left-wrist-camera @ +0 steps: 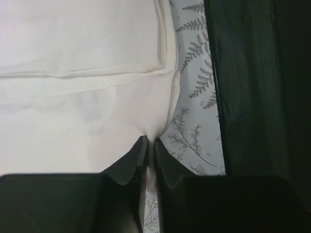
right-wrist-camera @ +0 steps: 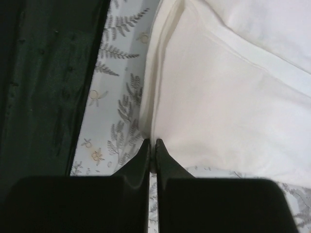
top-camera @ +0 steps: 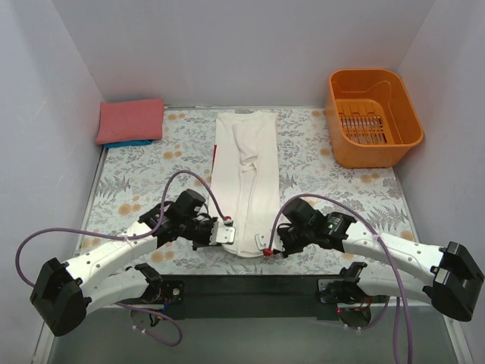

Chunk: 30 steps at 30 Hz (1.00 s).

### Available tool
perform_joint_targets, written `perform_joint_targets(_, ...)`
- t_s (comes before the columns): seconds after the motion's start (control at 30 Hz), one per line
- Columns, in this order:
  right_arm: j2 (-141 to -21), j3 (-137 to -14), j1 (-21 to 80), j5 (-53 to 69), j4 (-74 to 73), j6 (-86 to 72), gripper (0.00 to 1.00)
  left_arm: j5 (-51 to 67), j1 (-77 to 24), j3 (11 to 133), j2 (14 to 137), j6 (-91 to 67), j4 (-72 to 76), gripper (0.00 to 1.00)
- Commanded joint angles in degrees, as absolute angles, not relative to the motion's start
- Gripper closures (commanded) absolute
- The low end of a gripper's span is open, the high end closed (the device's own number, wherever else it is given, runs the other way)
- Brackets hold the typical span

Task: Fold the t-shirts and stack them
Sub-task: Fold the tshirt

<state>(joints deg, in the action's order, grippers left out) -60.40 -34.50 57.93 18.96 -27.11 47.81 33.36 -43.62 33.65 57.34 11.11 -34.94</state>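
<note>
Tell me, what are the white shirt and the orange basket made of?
The white shirt looks like soft, matte cloth: it creases and puckers where the fingers pinch it. The orange basket is probably hard, smooth plastic: it has stiff walls and a moulded, slotted bottom.

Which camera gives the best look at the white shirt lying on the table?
The top external view: it shows the whole white shirt folded into a long strip. Each wrist view shows only a near corner of its hem, pinched by the left gripper or the right gripper.
</note>
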Motion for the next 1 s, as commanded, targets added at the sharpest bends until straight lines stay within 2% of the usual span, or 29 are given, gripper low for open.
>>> perform_joint_targets(0.0,-59.93,-39.54,52.40,20.73,-30.05,50.08,0.99,34.27,-39.22,39.36,58.88,12.38,-38.15,1.00)
perform_joint_targets(0.17,-67.40,-49.37,42.65,24.69,-30.85,57.64,0.99,37.26,-29.90,49.11,71.61,18.36,-36.31,1.00)
perform_joint_targets(0.43,-83.13,-61.51,30.61,29.97,-30.59,69.16,0.99,36.92,-24.00,62.29,89.63,22.32,-27.70,1.00)
perform_joint_targets(0.7,-99.83,-75.74,24.09,32.52,-30.41,74.26,0.99,35.24,-19.34,75.84,105.97,23.38,-23.47,1.00)
perform_joint_targets(0.97,-111.96,-87.09,20.57,33.31,-30.59,76.73,0.99,33.41,-18.46,83.93,114.95,24.43,-21.80,1.00)
